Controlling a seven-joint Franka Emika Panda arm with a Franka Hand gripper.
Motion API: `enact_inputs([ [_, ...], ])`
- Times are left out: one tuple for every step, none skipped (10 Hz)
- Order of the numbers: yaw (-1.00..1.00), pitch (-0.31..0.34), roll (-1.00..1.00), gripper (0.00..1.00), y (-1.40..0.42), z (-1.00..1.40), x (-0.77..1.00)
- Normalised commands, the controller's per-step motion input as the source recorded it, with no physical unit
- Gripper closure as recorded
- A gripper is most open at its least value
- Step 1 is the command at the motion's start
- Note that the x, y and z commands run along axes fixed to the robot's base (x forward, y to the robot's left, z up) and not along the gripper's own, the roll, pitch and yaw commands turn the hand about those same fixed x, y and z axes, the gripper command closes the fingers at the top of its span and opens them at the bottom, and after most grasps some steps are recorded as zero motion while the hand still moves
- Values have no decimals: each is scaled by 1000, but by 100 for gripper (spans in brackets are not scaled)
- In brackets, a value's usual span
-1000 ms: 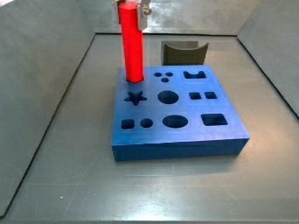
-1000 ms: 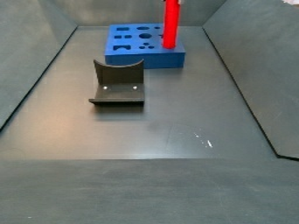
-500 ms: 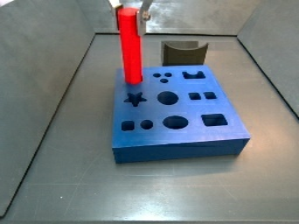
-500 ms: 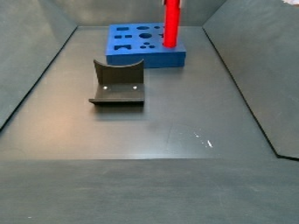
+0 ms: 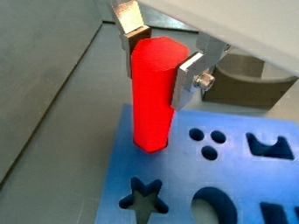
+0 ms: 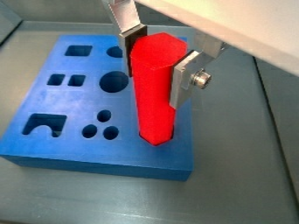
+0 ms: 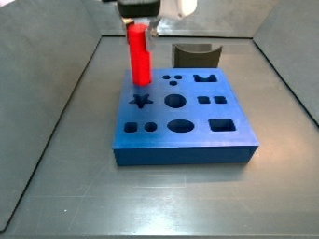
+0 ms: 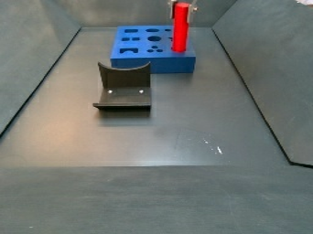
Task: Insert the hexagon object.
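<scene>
My gripper (image 7: 141, 13) is shut on the top of the hexagon object (image 7: 137, 56), a long red rod that hangs upright. In both wrist views the silver fingers (image 5: 187, 74) (image 6: 184, 80) clamp its flat sides, and my gripper (image 5: 160, 54) (image 6: 158, 57) sits around its top. The rod (image 5: 156, 92) (image 6: 156, 87) (image 8: 180, 27) ends down in its hole in the blue block (image 7: 187, 140) (image 8: 145, 57) (image 5: 233, 166) (image 6: 59, 131). Its tip is near one edge, beside the star hole (image 7: 141, 100) (image 5: 142, 197).
A dark grey curved block (image 7: 196, 54) (image 8: 123, 87) (image 5: 251, 83) stands on the floor apart from the blue block. Grey walls slope up around the floor (image 8: 184, 137). The blue block's top has several shaped holes, among them a round one (image 7: 176, 100).
The gripper has come down a little with the rod, so its tip is now below the block's top, in the hole. The blue block seems to sit slightly shifted in a side view.
</scene>
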Motion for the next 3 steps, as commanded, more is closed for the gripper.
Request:
enact_inputs([
  [-174,-16,-91,100,0,-269,34],
  [0,-20,-31,100,26,-31,0],
  [0,0,0,100,0,0,0],
])
